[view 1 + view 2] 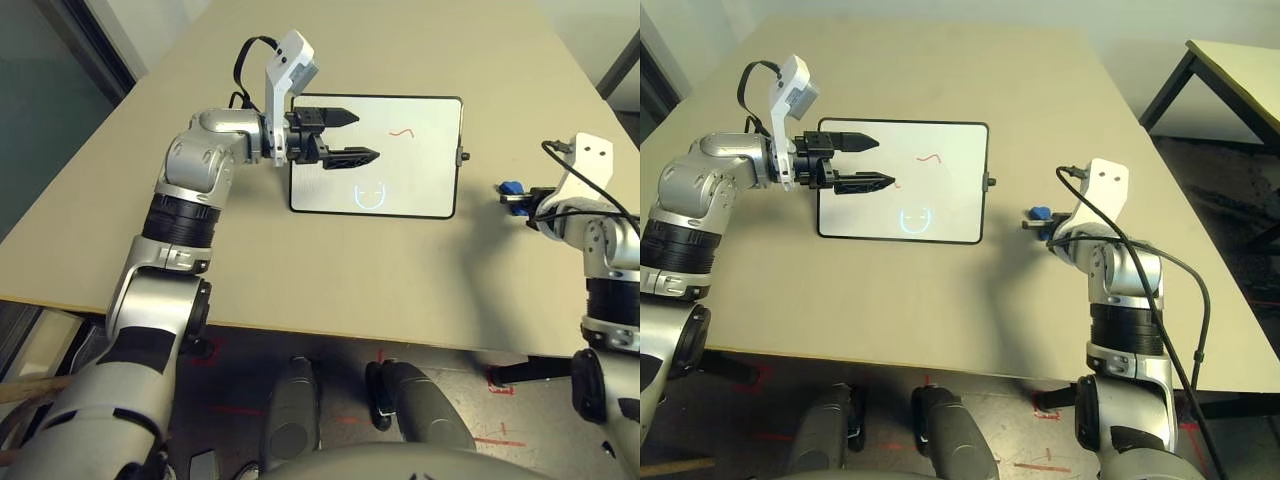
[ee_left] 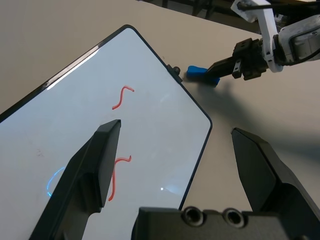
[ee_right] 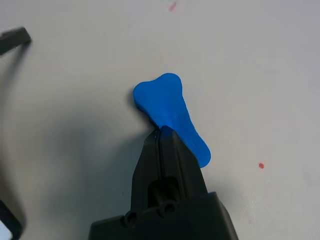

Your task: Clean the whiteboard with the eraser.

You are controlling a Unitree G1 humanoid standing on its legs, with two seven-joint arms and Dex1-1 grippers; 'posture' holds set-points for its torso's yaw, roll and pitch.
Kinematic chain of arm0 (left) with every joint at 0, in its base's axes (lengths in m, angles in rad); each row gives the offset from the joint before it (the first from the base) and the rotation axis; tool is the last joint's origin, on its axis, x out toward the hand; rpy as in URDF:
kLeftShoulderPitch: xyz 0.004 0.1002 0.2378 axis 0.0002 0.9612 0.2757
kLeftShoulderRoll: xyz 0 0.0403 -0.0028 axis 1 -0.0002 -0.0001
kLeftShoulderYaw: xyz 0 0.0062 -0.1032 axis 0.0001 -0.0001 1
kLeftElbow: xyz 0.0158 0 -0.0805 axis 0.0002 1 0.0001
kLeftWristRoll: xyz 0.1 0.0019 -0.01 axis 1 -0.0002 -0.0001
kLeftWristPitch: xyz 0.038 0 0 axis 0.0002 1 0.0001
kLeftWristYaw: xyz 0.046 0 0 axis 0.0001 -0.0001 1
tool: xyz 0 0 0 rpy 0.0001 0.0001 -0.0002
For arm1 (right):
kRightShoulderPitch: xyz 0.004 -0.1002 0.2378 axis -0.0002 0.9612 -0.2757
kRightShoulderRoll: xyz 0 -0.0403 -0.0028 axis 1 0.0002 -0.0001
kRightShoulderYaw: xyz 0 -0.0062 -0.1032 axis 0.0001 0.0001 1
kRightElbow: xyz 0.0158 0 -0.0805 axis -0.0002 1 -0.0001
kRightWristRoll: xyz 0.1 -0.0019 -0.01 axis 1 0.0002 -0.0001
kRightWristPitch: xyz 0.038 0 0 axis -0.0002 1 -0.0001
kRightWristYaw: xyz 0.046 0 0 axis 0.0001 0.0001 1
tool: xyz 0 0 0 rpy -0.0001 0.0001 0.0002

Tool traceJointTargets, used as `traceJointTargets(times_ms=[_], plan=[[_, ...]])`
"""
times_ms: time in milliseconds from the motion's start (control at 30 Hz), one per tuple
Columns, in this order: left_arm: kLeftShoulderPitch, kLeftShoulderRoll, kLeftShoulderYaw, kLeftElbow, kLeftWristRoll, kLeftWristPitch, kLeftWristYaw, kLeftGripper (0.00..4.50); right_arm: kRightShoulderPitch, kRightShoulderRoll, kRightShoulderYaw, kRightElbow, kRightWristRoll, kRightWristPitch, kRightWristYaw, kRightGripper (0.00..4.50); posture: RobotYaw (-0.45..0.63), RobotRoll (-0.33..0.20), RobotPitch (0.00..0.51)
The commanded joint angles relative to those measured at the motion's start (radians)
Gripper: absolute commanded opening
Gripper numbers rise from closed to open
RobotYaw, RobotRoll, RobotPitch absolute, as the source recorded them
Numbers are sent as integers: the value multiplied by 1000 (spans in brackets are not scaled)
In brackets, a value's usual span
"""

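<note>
Apparently eraser (image 3: pixel 170 112) beside right hand (image 3: pixel 161 137) fingertips.

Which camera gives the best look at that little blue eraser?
The right wrist view: the eraser is large and close there, its pinched-middle shape clear, with the right end effector shut against it. In both eye views it is a small blue speck beside the whiteboard; the left wrist view shows it from afar.

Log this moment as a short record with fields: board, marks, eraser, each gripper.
whiteboard: flat on the table, between the arms
marks: red squiggle, light blue doodle
eraser: right of the board, on the table
right gripper: shut on the eraser's near end
left gripper: open, above the board's left part, holding nothing
</note>
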Motion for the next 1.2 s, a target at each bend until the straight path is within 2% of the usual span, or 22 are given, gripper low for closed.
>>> traceJointTargets(times_ms=[33, 200, 467, 700, 833, 967, 1200], plan=[[14, 8, 8, -29, -6, 18, 3, 4500, -20, -19, 10, -2, -7, 16, 9, 13, -93, 0, 134], [23, 9, 11, -44, -9, 30, 9, 4500, -38, -43, 23, -32, -1, 47, 27, 13, -93, 0, 144], [41, 17, 19, -69, -13, 47, 18, 4500, -30, -133, 40, -246, 36, 196, 92, 13, -99, 0, 159], [43, 19, 21, -33, -1, 26, 26, 4500, -157, -175, 227, -404, 103, 237, 216, 13, -124, 0, 157], [28, 15, 23, 5, 8, 4, 27, 4500, -246, -149, 350, -425, 120, 208, 274, 13, -127, 0, 154], [16, 9, 26, 32, 14, -14, 32, 4500, -298, -116, 451, -382, 88, 126, 305, 13, -113, 0, 151], [20, 20, 37, 32, 13, -15, 39, 4500, -354, -41, 505, -302, 44, 24, 306, 13, -100, 0, 151]])
